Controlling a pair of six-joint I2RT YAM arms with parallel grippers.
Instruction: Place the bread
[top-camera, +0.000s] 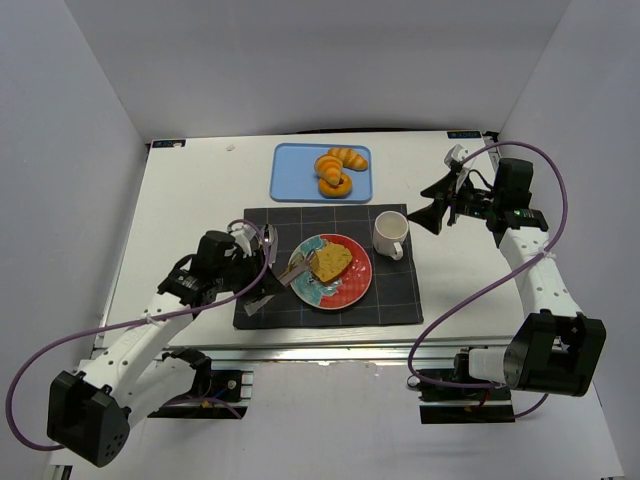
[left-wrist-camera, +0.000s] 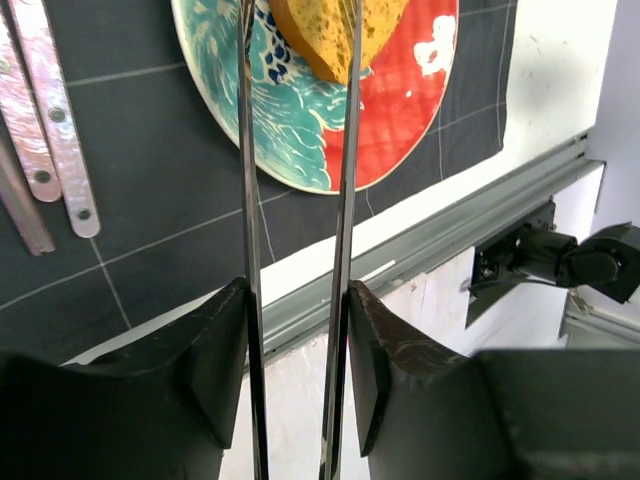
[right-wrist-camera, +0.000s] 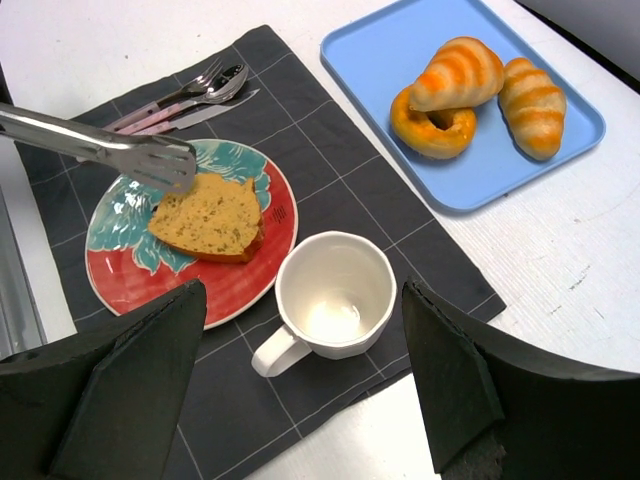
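The bread (top-camera: 332, 262), a golden-brown slice, lies flat on the red and teal plate (top-camera: 352, 292) on the dark placemat. It also shows in the left wrist view (left-wrist-camera: 320, 30) and the right wrist view (right-wrist-camera: 210, 218). My left gripper (top-camera: 258, 290) (left-wrist-camera: 297, 310) is partly open around metal tongs (top-camera: 290, 274) (left-wrist-camera: 345, 200). The tong arms reach over the plate (left-wrist-camera: 400, 110), and their tips (right-wrist-camera: 160, 160) are at the bread's left edge. I cannot tell whether they pinch it. My right gripper (top-camera: 432, 215) (right-wrist-camera: 303, 290) is open and empty, hovering beside the cup, right of the plate (right-wrist-camera: 130, 285).
A white cup (top-camera: 390, 235) (right-wrist-camera: 335, 295) stands right of the plate. A blue tray (top-camera: 290, 175) (right-wrist-camera: 400, 60) at the back holds two croissants and a ring pastry. Cutlery (left-wrist-camera: 45, 120) (right-wrist-camera: 190, 90) lies on the placemat (top-camera: 400, 300), left of the plate. The table's front rail (left-wrist-camera: 450, 230) is close.
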